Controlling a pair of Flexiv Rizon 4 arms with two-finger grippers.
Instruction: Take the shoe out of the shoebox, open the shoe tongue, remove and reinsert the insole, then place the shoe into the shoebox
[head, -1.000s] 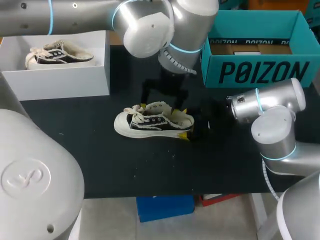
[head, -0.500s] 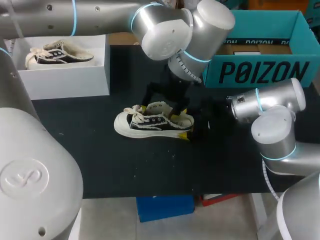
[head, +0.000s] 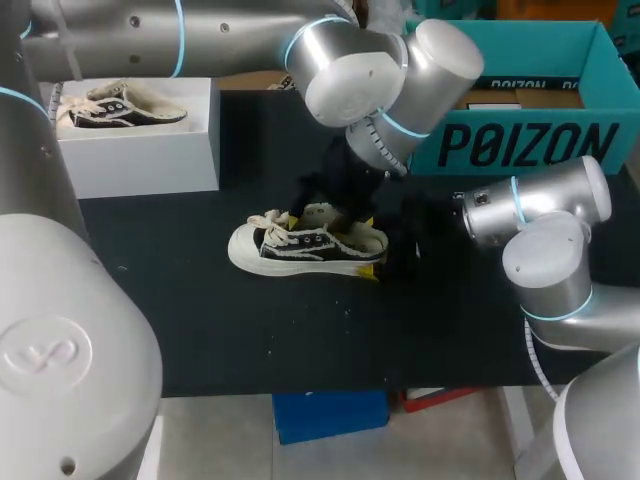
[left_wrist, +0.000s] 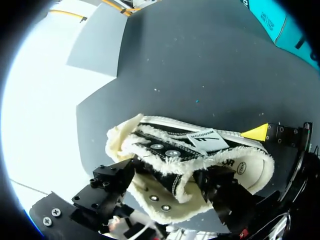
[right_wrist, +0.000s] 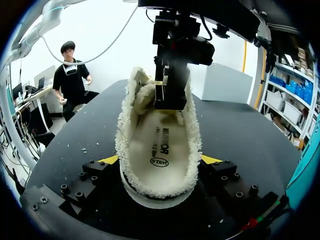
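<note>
Swinging the left arm further in over the shoe (head: 305, 247), sinking the left gripper (left_wrist: 165, 181) into its mouth and pinching the tongue (left_wrist: 172, 167). Clamping the heel with the right gripper (right_wrist: 160, 161), keeping the shoe lying unmoved on the table (head: 200, 320) between the white box (head: 140, 150) and the shoebox (head: 520, 145). Likely starting to open the tongue.

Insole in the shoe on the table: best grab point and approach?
Best guess: pinch the insole at its heel end, coming down from above through the shoe mouth. That end lies exposed and flat; the toe end runs under the tongue, and the right tool flanks the heel's sides.
</note>
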